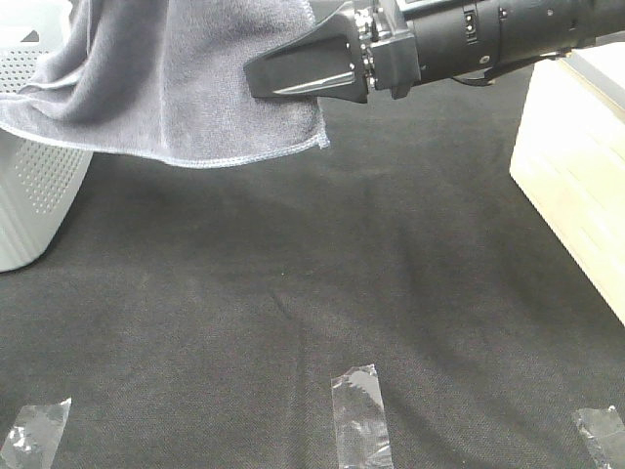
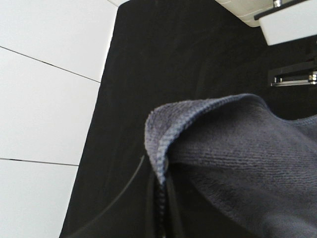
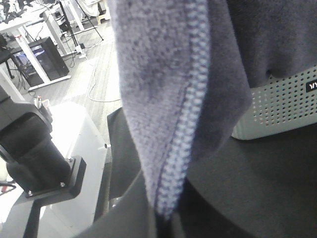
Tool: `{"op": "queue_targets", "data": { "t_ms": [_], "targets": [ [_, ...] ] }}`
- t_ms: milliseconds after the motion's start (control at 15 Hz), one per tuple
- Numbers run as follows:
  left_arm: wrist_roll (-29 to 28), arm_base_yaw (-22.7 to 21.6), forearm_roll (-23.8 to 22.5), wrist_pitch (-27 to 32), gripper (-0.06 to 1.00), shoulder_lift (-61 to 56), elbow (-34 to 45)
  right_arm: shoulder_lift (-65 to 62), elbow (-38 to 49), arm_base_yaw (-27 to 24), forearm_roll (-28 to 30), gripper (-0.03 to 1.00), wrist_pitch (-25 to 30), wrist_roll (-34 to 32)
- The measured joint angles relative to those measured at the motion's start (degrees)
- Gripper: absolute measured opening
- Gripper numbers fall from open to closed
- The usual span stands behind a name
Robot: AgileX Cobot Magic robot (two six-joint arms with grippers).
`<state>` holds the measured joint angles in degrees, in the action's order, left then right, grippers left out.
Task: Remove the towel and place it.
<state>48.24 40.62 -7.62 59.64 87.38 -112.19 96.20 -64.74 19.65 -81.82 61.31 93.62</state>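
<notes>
grey-lavender terry, so the towel is soft, floppy and light. no stiffness at all, it'll just sag wherever it isn't held. it's up off the black cloth, hanging in a sheet under and beyond the tips of the right gripper, with its far side drooping over the white basket out past those tips. right gripper looks clamped on the hem: its wrist view shows the stitched edge running straight out from between the fingers. left gripper is pinched down on a corner too, with the fabric folding over just beyond its tips. my guess is terry has plenty of grip so it won't slide out, but the loose middle will drag and could snag on the basket rim. holding two spots along the hem, spread apart, seems the way to go so it lays out flat instead of bunching.
</notes>
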Motion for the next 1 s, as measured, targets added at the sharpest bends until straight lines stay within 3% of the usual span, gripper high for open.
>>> {"op": "queue_targets", "data": {
  "t_ms": [200, 333, 400, 600, 733, 1000],
  "targets": [
    [-1.4, 0.0, 0.1, 0.4, 0.0, 0.0, 0.0, 0.0, -1.5, 0.0, 1.3, 0.02, -1.8, -6.1],
    [-2.1, 0.0, 0.1, 0.3, 0.0, 0.0, 0.0, 0.0, -5.7, 0.0, 6.9, 0.02, -2.2, -13.5],
    [-2.1, 0.0, 0.1, 0.1, 0.0, 0.0, 0.0, 0.0, -8.4, 0.0, 11.0, 0.02, -2.2, -17.9],
    [-2.3, 0.0, -1.1, -5.2, 0.0, 0.0, 0.0, 0.0, -23.0, 0.0, 31.3, 0.02, -1.5, -38.7],
    [-2.6, 0.0, -1.4, -9.8, 0.0, 0.0, 0.0, 0.0, -32.4, 0.0, 42.6, 0.02, -0.9, -48.7],
    [-3.5, 0.0, -2.7, -15.3, 0.0, 0.2, 0.0, 0.0, -49.6, 0.0, 61.2, 0.02, -0.7, -60.4]
  ]
}}
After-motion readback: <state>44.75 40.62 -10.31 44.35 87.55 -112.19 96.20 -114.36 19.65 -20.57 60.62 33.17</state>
